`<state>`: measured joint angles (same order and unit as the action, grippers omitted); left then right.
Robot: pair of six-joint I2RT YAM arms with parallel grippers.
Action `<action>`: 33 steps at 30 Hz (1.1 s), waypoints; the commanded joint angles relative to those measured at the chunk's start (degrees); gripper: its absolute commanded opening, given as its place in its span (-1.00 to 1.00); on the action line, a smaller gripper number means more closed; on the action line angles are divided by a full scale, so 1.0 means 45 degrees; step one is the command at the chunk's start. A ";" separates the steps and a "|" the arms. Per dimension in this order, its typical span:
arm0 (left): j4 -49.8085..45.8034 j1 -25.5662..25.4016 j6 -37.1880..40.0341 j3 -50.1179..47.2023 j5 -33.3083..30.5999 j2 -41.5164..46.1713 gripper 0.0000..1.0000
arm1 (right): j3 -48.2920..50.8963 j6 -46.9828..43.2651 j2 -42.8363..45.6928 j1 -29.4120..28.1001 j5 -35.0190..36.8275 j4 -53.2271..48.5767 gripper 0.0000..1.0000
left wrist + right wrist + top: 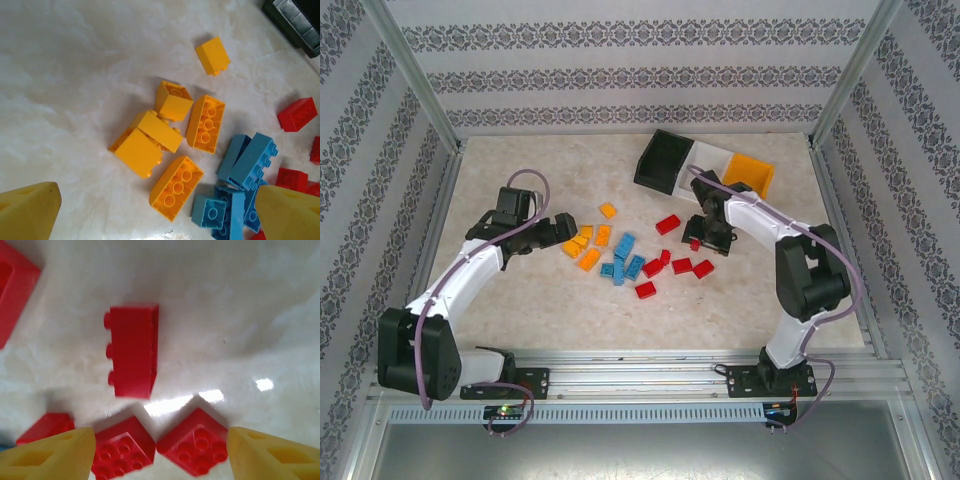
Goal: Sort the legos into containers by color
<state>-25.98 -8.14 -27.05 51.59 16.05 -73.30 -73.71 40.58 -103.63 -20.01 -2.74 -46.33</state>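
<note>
The legos (625,255) are all seen loose on the worktop (520,330), between the two arms, roughly grouped by colour: orange-yellow bricks (588,245) to the left, blue bricks (623,262) in the middle, red bricks (678,262) to the right. The containers (705,165) are set at the far right of the worktop, apart from the pile, joined in a skewed row: black bin (665,160), white bin (715,163), orange bin (752,175). The right hand (705,240) is held low over the red group, on the near side of the bins. In its wrist view its yellow fingers (55,455) are seen apart, partly spread, with two square red bricks (122,447) lying studs-up between them; one finger is right at the edge of a square brick, contact cannot be told, and nothing is seen pinched. A long red brick (132,352) is seen beyond them, tipped on its side. The left hand (548,232) is held over the orange-yellow group. Its finger pads (27,210) are spread wide at the frame corners, nothing is gripped, and several orange-yellow bricks are seen below, some stacked or leaning on each other, with blue ones just beside. The worktop is enclosed by patterned walls (640,60).
</note>
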 commanded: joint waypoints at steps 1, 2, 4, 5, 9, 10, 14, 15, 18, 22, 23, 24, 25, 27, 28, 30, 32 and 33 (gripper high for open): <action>-0.0936 0.0025 0.0443 -0.0167 -0.0227 0.0425 1.00 | -0.0580 -0.0008 -0.0775 0.0030 0.0394 0.0182 0.31; -0.1030 0.0047 0.0492 -0.0162 -0.0231 0.0459 1.00 | -0.0685 -0.0018 -0.0955 0.0069 0.0443 0.0213 0.28; -0.1209 0.0033 0.0552 -0.0132 -0.0281 0.0520 1.00 | -0.0887 -0.0045 -0.1237 0.0115 0.0507 0.0290 0.22; -0.1301 0.0039 0.0580 -0.0108 -0.0305 0.0555 1.00 | -0.1003 -0.0072 -0.1400 0.0166 0.0519 0.0321 0.18; -0.1464 0.0056 0.0607 -0.0182 -0.0451 0.0720 1.00 | -0.1515 -0.0187 -0.1970 0.0297 0.0528 0.0277 0.00; -0.1473 0.0061 0.0610 -0.0228 -0.0475 0.0778 1.00 | -0.1647 -0.0203 -0.2097 0.0336 0.0507 0.0248 -0.06; -0.1493 0.0083 0.0582 -0.0260 -0.0555 0.0796 1.00 | -0.2063 -0.0316 -0.2510 0.0462 0.0425 0.0014 -0.30; -0.1484 0.0086 0.0557 -0.0259 -0.0560 0.0794 1.00 | -0.2095 -0.0326 -0.2519 0.0482 0.0379 0.0002 -0.33; -0.1345 0.0092 0.0451 -0.0338 -0.0543 0.0715 1.00 | -0.2078 -0.0384 -0.2489 0.0535 0.0356 -0.0040 -0.41; -0.0984 0.0101 0.0185 -0.0517 -0.0371 0.0585 1.00 | -0.2038 -0.0477 -0.1964 0.0599 0.0278 -0.0227 -0.42; -0.0873 0.0091 0.0133 -0.0529 -0.0307 0.0513 1.00 | -0.2019 -0.0513 -0.1696 0.0599 0.0312 -0.0281 -0.43; -0.0778 0.0098 0.0062 -0.0531 -0.0243 0.0451 1.00 | -0.2028 -0.0555 -0.1450 0.0614 0.0317 -0.0353 -0.42; -0.0665 0.0092 0.0007 -0.0541 -0.0195 0.0375 1.00 | -0.2037 -0.0582 -0.1170 0.0627 0.0285 -0.0434 -0.42; -0.0440 0.0100 -0.0114 -0.0508 -0.0054 0.0197 1.00 | -0.2085 -0.0652 -0.0608 0.0689 0.0168 -0.0538 -0.42; -0.0315 0.0091 -0.0187 -0.0474 0.0027 0.0090 1.00 | -0.2129 -0.0670 -0.0311 0.0741 0.0089 -0.0642 -0.43; 0.0012 0.0081 -0.0333 -0.0402 0.0300 -0.0184 1.00 | -0.2293 -0.0722 0.0188 0.0857 -0.0024 -0.0778 -0.42; 0.0254 0.0076 -0.0461 -0.0271 0.0585 -0.0465 1.00 | -0.2504 -0.0748 0.0621 0.1008 -0.0178 -0.0941 -0.43; 0.0363 0.0059 -0.0520 -0.0213 0.0711 -0.0636 1.00 | -0.2643 -0.0774 0.0792 0.1144 -0.0218 -0.1025 -0.43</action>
<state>-27.46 -8.14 -27.66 49.93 16.82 -74.59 -83.05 38.35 -103.44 -16.21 -2.74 -48.47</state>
